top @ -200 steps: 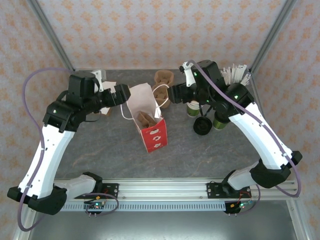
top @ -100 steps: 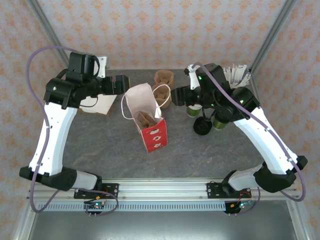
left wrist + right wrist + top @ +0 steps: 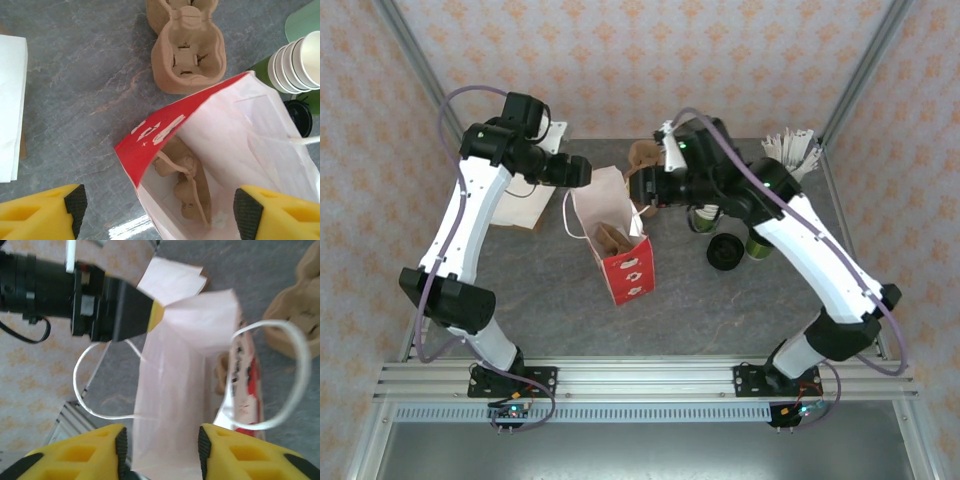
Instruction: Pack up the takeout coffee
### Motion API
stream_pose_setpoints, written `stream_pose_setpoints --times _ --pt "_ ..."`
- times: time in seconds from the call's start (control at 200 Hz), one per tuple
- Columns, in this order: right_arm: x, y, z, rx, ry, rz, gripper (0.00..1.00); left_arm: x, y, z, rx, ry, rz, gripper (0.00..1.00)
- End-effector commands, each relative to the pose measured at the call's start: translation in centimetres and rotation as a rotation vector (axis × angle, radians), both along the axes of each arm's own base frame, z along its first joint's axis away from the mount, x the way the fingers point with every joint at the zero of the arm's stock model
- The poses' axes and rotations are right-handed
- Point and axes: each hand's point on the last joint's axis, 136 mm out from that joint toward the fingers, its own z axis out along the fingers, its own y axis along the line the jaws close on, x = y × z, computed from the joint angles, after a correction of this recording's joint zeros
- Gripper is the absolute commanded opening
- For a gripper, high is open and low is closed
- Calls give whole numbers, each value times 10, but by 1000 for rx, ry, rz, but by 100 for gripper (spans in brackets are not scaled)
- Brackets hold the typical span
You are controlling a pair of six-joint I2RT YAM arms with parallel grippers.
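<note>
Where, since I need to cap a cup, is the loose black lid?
In the top view, the black lid lies on the table right of the red-and-white paper bag, just left of a dark green cup.

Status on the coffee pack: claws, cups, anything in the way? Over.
Both open: left claw over bag mouth, right claw above bag. Cups on table beside loose lid, unpacked. Carrier in bag; right arm overhangs cups.

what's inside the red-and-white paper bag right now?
The paper bag holds a brown pulp cup carrier, lying at the bottom. No cup sits in the part that is visible. The bag's own walls cover the rest of its floor.
</note>
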Motion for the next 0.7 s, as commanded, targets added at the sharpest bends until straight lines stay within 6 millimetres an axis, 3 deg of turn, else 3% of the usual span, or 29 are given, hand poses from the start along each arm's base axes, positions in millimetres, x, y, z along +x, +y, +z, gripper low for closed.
stream_pose_setpoints --times 0.0,0.175,0.33,0.43,0.541,0.696 --pt "-5 22 -17 -1 103 -20 38 3 -7 10 -62 -29 -62 72" --pt "7 41 -44 -114 113 -85 34 5 -24 3 -153 4 -117 58" --pt "19 53 -73 -199 165 -131 30 5 -23 -5 -148 22 -117 42" --pt "27 49 -95 -281 176 -173 29 4 -22 -9 -142 27 -117 35" --pt "31 49 -112 -337 190 -186 30 3 -20 -12 -124 30 -120 35" --pt "30 58 -125 -348 209 -169 31 3 -13 -21 -71 39 -121 42"
